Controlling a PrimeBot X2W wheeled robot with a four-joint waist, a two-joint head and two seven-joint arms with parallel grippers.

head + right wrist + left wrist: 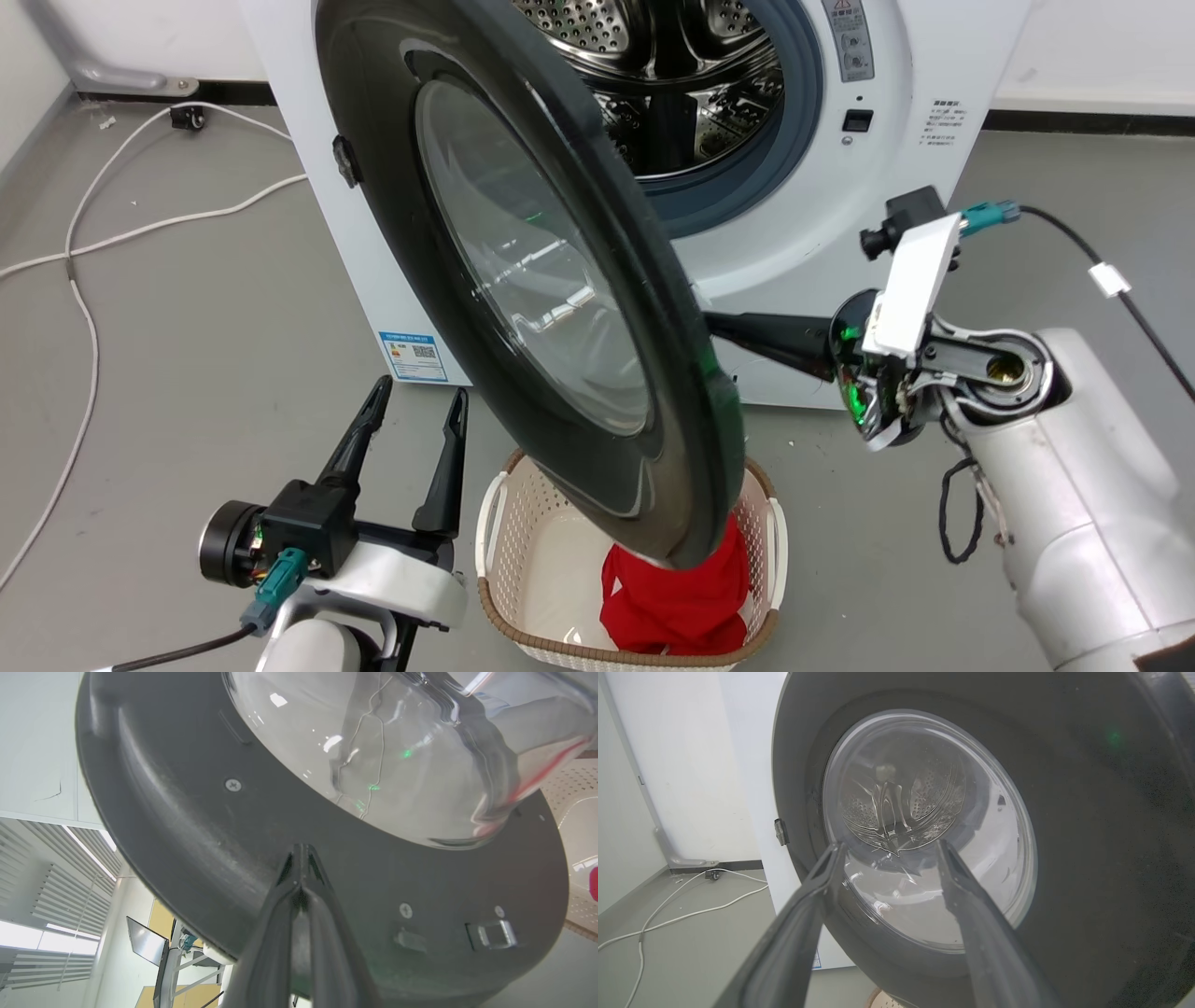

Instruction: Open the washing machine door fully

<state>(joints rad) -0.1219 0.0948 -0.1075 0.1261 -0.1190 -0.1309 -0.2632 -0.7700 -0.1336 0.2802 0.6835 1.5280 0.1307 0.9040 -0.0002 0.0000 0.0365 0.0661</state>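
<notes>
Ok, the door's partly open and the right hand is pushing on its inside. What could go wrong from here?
The right hand is shut and only its tips press the smooth inner face of the door, so it may slide off. The open left hand sits on the outer side, likely in the swing path; the door could hit it. The door's lower edge overlaps the basket and red cloth in the head view; clearance is unclear, so it might snag.
</notes>
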